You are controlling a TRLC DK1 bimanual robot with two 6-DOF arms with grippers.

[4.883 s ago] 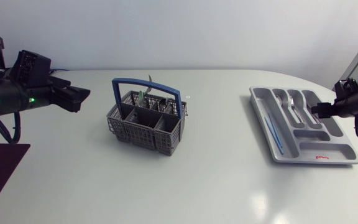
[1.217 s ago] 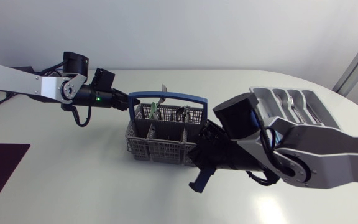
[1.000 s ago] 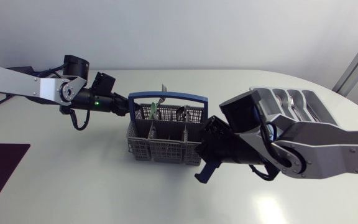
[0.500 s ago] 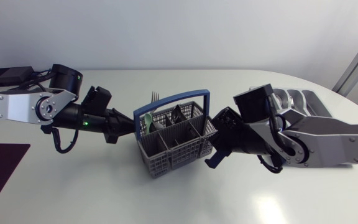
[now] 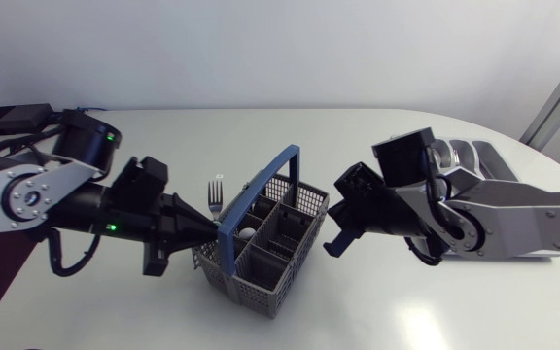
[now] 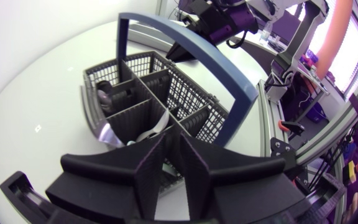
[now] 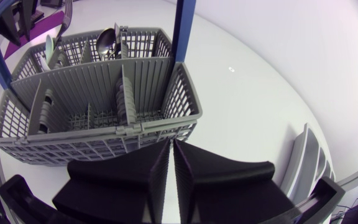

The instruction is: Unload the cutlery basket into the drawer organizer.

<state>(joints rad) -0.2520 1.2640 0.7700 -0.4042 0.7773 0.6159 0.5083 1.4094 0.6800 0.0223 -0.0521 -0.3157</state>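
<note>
White table (image 5: 290,136): your blue-handled grey mesh cutlery basket (image 5: 282,229) sits mid-table between left gripper (image 5: 200,231) and right gripper (image 5: 332,241), the left slightly open, the right with fingers pressed together. Your right arm covers much of the grey plastic drawer organizer (image 5: 474,156).

Bright even light, soft shadows, glare on table (image 5: 416,326)

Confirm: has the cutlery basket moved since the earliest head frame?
Yes. The cutlery basket has slid away from the far edge of the table, toward the near side and slightly rightward, and turned so its handle runs diagonally.
</note>
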